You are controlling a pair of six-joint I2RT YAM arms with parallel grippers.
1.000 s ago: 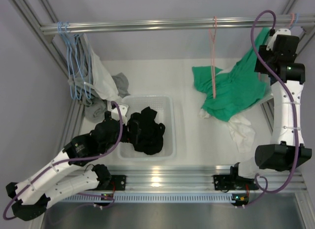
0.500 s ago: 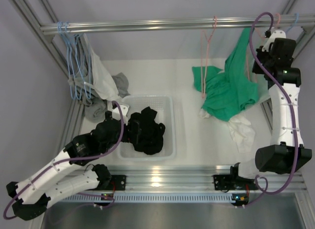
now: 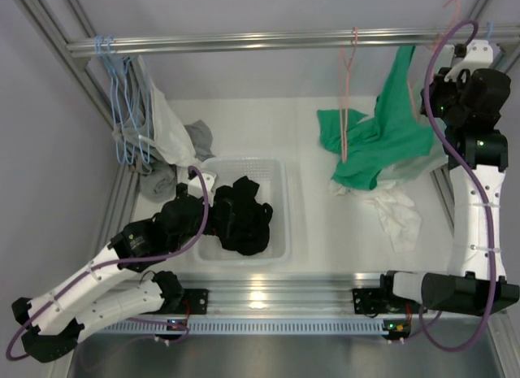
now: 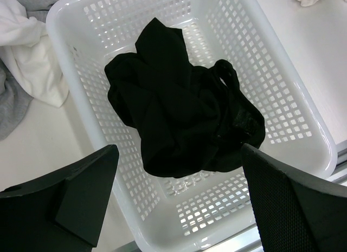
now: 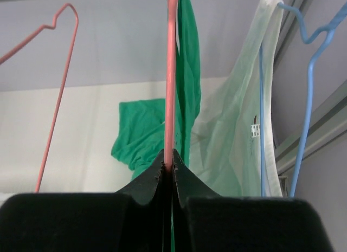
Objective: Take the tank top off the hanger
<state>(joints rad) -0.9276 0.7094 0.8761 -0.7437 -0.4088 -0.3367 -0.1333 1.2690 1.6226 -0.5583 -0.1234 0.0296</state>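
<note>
Tank top (image 5: 187, 73) just behind R tool (image 5: 168, 168), tool pinching pink hanger (image 5: 172, 73)

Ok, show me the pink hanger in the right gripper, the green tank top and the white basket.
pink hanger (image 5: 172, 73), right wrist view, the straight wire at mid-height.
green tank top (image 3: 394, 134), top external view, middle of the cloth.
white basket (image 4: 271, 95), left wrist view, right mesh wall.

My gripper (image 5: 169, 169) is pinched tight on a pink hanger (image 5: 172, 73), the wire running straight up from between the fingers. The green tank top (image 5: 187, 84) hangs right behind it, with more of it spread lower down by the white table (image 5: 81, 133). There's a spare pink hanger (image 5: 57, 103) off left, and a pale top (image 5: 238, 133) on a blue hanger (image 5: 261, 89) to the right.
</note>
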